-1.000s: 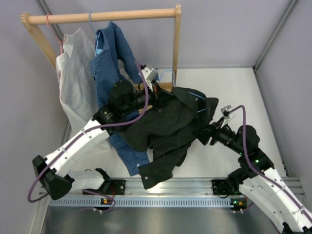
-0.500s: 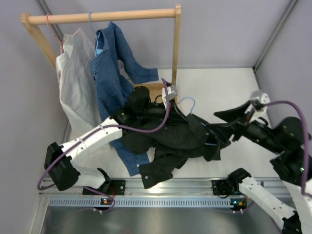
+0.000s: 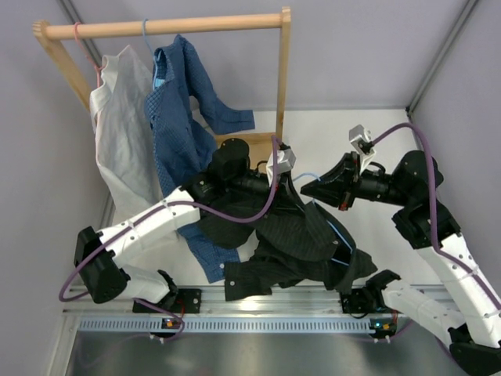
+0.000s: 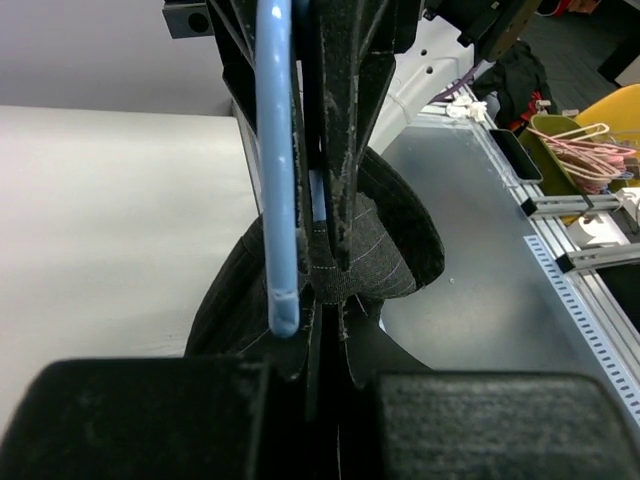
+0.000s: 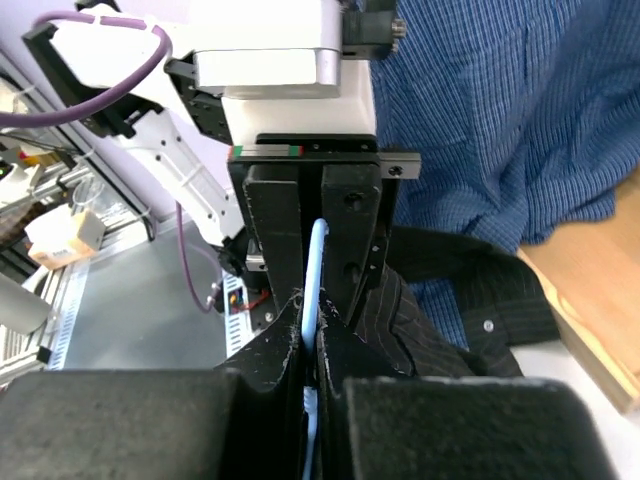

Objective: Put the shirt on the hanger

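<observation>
Over the white table we see the left gripper and right gripper tip to tip, both clamped narrow, the right on the hanger, the left on the shirt. The shirt hangs beneath the fingertips, cloth bunched against the left pair.

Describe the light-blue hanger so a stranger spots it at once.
Find the wooden clothes rack at the back left; in front of it a black pinstriped shirt is held up. The thin light-blue wire hanger sticks out of it, clamped in the right pincer, unlike the hangers hooked on the rail.
</observation>
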Robot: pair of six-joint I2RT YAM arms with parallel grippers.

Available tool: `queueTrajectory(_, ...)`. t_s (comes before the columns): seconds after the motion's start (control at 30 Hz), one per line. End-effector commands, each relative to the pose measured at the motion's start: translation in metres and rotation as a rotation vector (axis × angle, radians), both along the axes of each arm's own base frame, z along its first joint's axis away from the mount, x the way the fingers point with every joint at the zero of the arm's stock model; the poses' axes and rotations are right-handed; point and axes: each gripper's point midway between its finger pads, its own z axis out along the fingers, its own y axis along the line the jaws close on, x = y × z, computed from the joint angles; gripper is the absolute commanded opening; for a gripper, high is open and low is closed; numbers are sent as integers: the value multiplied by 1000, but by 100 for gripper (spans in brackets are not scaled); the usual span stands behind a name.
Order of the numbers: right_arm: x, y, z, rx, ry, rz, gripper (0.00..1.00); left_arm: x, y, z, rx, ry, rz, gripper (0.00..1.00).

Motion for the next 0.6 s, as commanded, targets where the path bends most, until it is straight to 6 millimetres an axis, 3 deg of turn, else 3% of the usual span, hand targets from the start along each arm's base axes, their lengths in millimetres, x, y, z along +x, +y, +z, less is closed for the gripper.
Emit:
queueTrajectory(0.0,-17,1,29,96,-135,73,0,0,-1,31,-55,-77,-8,0)
queueTrajectory(0.07,-8,-6,35,98,-173,-17,0,21,-3,40,-40,-84,133,55)
queueTrajectory(0.1,-5,-10,26,62,-142,-58,0,31,-2,45,-35,-93,208,92)
queueTrajectory(0.13,-6,-16,37,59,-166,-95,0,52,3,42,2,-94,352,98)
queueTrajectory(0.2,-1,-33,47,16,-186,-214,0,62,23,60,-21,-145,492,98)
queueTrajectory(0.23,-2,-38,49,1,-193,-239,0,81,36,64,-22,-163,638,98)
queueTrajectory(0.27,-1,-45,53,-18,-220,-279,0,78,58,84,-74,-188,712,98)
queueTrajectory(0.3,-6,-52,65,-14,-241,-304,0,81,71,88,-88,-209,771,98)
queueTrajectory(0.33,-8,-57,63,-33,-225,-322,0,93,85,74,-79,-211,878,98)
queueTrajectory(0.37,-10,-61,68,-32,-242,-337,0,85,104,86,-142,-229,917,98)
queueTrajectory(0.4,-18,-64,78,-16,-261,-331,0,83,111,83,-160,-239,933,98)
queueTrajectory(0.43,-22,-65,80,-17,-262,-322,0,83,114,64,-160,-239,943,98)
queueTrajectory(0.5,-33,-67,92,1,-287,-300,0,76,126,66,-218,-245,961,98)
queueTrajectory(0.57,-38,-68,95,-2,-292,-287,0,82,129,51,-204,-238,1000,98)
